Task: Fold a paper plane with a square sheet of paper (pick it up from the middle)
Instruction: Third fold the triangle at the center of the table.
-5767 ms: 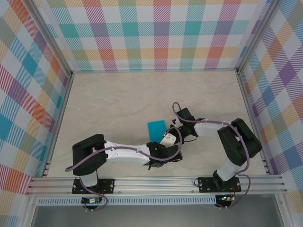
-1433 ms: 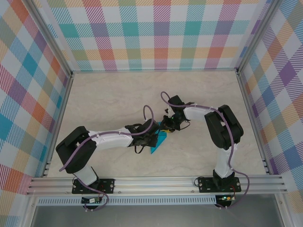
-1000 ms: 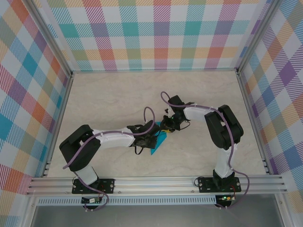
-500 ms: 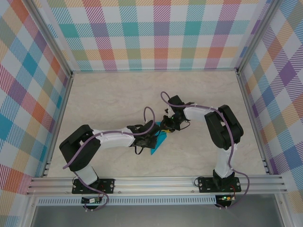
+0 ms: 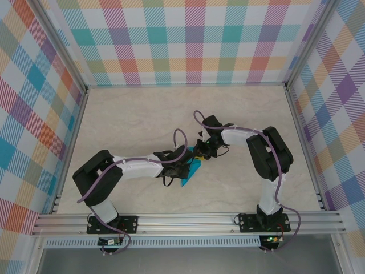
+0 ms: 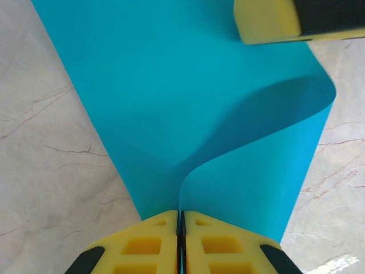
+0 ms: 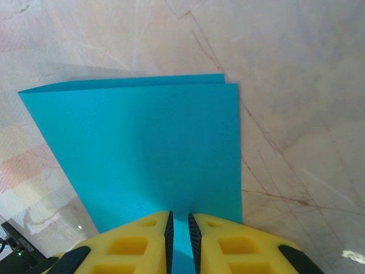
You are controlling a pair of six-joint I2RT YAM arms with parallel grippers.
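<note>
Against the overhead picture from 5.8 s earlier, the sheet of paper [image 5: 192, 173] no longer lies flat as a rectangle farther back. It now shows as a narrow, tilted shape at the table centre, between the 2 wrists. Over the last 0.5 s nothing has shifted.

The left gripper [image 6: 181, 224] is clamped on the near edge of the sheet. Its wrist view shows the upper layer curling up in a bend, with 1 finger [image 6: 267, 20] of the right gripper [image 7: 178, 224] at the far corner. The right gripper is part open over the sheet, and its view shows 2 layers with nearly matched far edges.

The table [image 5: 131, 120] is pale and marble-patterned. Plaid walls [image 5: 188, 40] enclose 3 sides, and an aluminium rail [image 5: 188, 220] runs along the front.
</note>
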